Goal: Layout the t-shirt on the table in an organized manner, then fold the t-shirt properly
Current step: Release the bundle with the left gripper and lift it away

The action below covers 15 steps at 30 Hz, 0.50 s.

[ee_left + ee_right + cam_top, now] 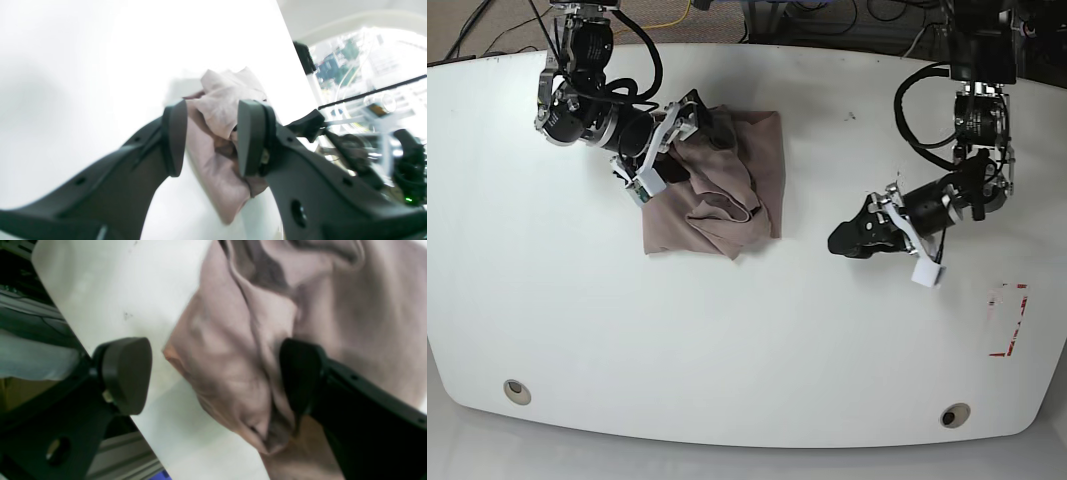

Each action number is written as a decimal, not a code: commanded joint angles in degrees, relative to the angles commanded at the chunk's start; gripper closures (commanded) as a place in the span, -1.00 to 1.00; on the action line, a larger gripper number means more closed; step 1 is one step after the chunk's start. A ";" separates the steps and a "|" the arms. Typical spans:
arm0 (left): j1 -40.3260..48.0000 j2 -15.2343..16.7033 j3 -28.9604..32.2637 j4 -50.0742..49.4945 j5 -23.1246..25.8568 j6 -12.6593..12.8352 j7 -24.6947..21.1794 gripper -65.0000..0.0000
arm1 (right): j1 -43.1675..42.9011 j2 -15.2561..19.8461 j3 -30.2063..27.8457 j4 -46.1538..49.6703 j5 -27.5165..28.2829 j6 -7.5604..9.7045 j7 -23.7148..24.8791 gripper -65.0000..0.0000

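- The crumpled mauve-brown cotton t-shirt (727,185) lies bunched on the glossy white worktop (747,340), toward its far left part.
- The right hand (662,150) sits at the shirt's left edge, jaws spread wide, one finger (300,373) on the cloth.
- The left hand (852,238) hovers well apart, jaws parted, gripping nothing.

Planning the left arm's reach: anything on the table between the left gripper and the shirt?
No. In the base view only bare white table lies between the left gripper and the shirt.
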 joint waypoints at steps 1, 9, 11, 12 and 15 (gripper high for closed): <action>0.18 -0.97 -1.23 0.00 -0.70 0.00 0.00 0.28 | 0.26 0.00 0.00 -0.09 -0.09 0.00 0.00 -0.73; 4.40 -5.45 -8.26 0.00 -3.52 0.00 0.00 0.28 | 1.14 -0.09 -4.22 -2.46 0.26 0.00 -0.09 -0.73; 5.27 -6.24 -9.67 0.00 -3.69 0.00 0.00 0.28 | 0.97 -0.53 -7.03 -2.37 0.35 0.00 -0.18 -0.73; 5.80 -6.59 -10.37 0.00 -3.69 0.00 0.00 0.28 | 0.97 -1.32 -8.53 -2.29 0.35 0.00 -0.44 -0.73; 6.86 -6.68 -11.96 0.09 -3.69 -0.09 0.00 0.28 | 0.88 -2.81 -11.60 -1.58 0.44 0.00 -0.88 -0.73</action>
